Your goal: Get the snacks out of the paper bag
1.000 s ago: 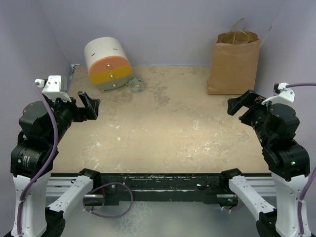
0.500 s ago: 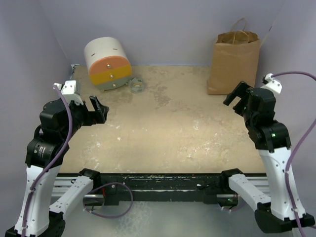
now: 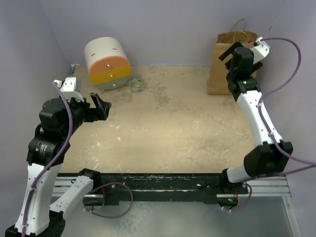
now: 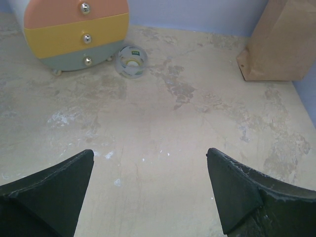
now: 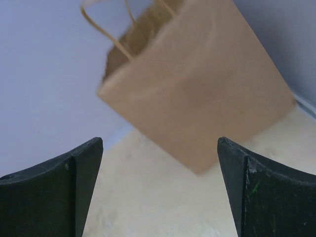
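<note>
The brown paper bag (image 3: 219, 74) stands upright at the back right corner, its loop handles up. No snacks show in any view; the bag's inside is hidden. My right gripper (image 3: 229, 53) hangs open in the air in front of the bag's upper part, apart from it. In the right wrist view the paper bag (image 5: 197, 89) appears tilted beyond the open right gripper (image 5: 159, 141). My left gripper (image 3: 103, 108) hovers open over the table's left side, nothing between its fingers. The left wrist view shows the left gripper (image 4: 149, 153) open over bare tabletop, with the paper bag (image 4: 286, 39) far right.
A white, orange and yellow cylinder (image 3: 107, 64) with drawer knobs lies at the back left, a small tape roll (image 3: 137, 85) beside it. Purple walls close in the back and both sides. The cylinder (image 4: 74, 29) and tape roll (image 4: 131, 61) also sit ahead of the left gripper.
The right arm has stretched back, carrying its open gripper from the table's right edge to the bag. The left arm sank and edged inward, then held.
</note>
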Robot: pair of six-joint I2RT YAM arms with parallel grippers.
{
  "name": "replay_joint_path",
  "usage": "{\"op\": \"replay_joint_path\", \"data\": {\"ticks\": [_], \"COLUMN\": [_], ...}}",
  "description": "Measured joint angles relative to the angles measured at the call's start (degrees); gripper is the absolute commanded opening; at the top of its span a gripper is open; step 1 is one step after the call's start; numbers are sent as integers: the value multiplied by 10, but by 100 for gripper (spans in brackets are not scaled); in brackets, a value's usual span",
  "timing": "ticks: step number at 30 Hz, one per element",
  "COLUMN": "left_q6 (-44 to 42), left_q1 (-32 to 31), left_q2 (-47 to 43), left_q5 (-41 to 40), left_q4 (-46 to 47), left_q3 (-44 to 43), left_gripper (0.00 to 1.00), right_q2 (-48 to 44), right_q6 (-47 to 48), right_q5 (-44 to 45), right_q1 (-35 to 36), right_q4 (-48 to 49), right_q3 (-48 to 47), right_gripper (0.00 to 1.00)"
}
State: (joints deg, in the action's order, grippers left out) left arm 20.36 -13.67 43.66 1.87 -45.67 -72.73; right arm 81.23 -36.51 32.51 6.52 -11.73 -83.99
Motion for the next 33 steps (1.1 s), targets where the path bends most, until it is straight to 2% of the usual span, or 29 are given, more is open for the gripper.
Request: {"op": "replay_joint_path", "data": {"ticks": [3, 9, 16, 20, 22, 26, 28, 33], "left_q6": [1, 14, 33, 42, 42, 43, 45, 47], "left_q1": [0, 0, -3, -3, -3, -3, -3, -3], "left_q2": [4, 34, 102, 133, 141, 146, 146, 146], "left_q5": [0, -1, 1, 0, 0, -4, -6, -10], "left_q4": [11, 22, 51, 60, 61, 61, 61, 52], "left_q3": [3, 3, 3, 3, 2, -7, -15, -35], "left_gripper": [99, 99, 99, 99, 99, 99, 99, 99], "right_q2": [71, 228, 322, 377, 394, 415, 428, 432], "right_q6": [6, 29, 58, 74, 85, 113, 124, 146], "right_q5": [5, 10, 14, 29, 40, 70, 85, 105], "right_q1": [-15, -51, -66, -65, -65, -65, -65, -65], "right_q4": [76, 173, 216, 207, 205, 194, 177, 130], "right_q3": [-56, -242, -330, -390, -403, -420, -440, -455], "right_gripper": [97, 92, 90, 80, 76, 61, 58, 29]}}
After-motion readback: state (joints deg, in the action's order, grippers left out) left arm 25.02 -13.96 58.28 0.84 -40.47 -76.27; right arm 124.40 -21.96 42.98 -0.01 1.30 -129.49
